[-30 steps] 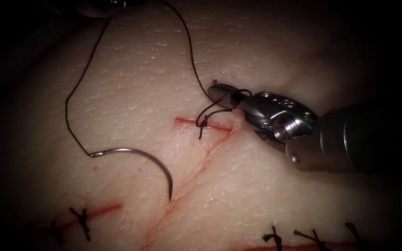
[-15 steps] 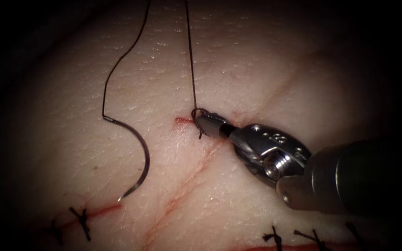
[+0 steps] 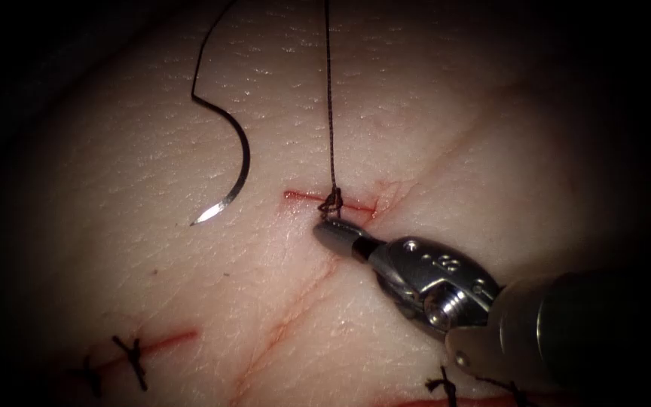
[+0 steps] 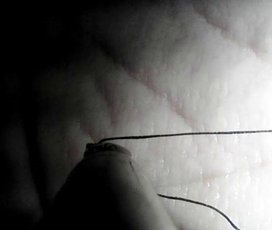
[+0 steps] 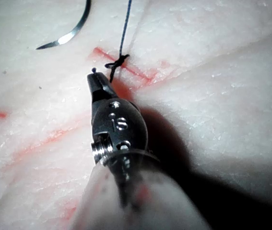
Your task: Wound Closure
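Observation:
A short red cut [image 3: 359, 205] in the tissue carries a small dark knot [image 3: 331, 202] [image 5: 118, 61]. From the knot one strand of thread [image 3: 331, 98] runs taut straight up. My right tool [image 3: 322, 228] [image 5: 93, 74] sits just below the knot, its jaws shut on the thread's short tail. The curved needle [image 3: 242, 151] [image 5: 71, 33] hangs on the other strand, left of the cut, point down, outside the tissue and held by neither tool. In the left wrist view, my left tool [image 4: 104, 148] has the thread [image 4: 198, 134] leaving its tip, jaws shut on it.
Finished stitches with cut ends lie at the lower left [image 3: 133, 354] and along the bottom right [image 3: 442, 388]. A faint red line [image 3: 295, 309] runs diagonally down from the cut. The right tool's shaft [image 3: 582, 324] crosses the lower right.
The loop around the right jaws slid off and drew down into a knot on the cut. The thread pulled upward, lifting the needle up and right. The right tool moved down and left.

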Controlling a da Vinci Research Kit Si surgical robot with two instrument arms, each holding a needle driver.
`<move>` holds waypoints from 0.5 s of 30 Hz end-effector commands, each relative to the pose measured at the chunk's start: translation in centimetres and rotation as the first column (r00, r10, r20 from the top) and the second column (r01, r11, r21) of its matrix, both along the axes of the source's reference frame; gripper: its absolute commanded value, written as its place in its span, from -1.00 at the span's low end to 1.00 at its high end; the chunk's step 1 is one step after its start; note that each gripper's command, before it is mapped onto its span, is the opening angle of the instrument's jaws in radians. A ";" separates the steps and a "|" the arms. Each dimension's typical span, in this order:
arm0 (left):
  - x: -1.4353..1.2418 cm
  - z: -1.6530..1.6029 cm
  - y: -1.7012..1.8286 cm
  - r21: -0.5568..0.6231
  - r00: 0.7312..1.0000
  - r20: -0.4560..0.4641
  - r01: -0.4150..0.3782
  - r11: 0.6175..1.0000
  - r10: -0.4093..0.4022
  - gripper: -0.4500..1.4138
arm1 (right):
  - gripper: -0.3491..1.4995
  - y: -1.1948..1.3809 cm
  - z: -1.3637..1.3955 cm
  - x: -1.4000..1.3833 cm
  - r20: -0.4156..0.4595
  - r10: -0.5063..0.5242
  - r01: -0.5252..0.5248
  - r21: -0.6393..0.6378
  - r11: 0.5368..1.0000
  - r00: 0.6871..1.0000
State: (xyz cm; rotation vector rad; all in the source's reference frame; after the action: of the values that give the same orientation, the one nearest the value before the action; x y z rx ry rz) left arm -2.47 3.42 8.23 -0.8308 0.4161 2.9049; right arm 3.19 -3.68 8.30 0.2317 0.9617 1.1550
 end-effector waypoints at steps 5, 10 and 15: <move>-0.08 0.09 0.24 -0.025 1.000 -0.019 0.009 1.000 -0.009 -1.00 | -1.00 -0.26 0.06 0.15 -0.005 -0.023 0.023 -0.001 1.000 1.000; -0.08 0.06 0.45 -0.067 0.998 -0.054 0.021 0.998 -0.025 -1.00 | -1.00 -0.31 0.06 0.13 -0.006 -0.029 0.029 -0.003 1.000 1.000; -0.08 0.05 0.48 -0.084 0.998 -0.056 0.025 0.996 -0.030 -1.00 | -1.00 -0.46 0.11 0.12 0.012 -0.052 0.052 -0.007 0.999 0.999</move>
State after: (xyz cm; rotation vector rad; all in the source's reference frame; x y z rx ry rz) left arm -2.48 3.86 8.24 -0.7421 0.5580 2.9026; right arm 3.24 -4.05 8.36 0.2388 0.9441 1.1006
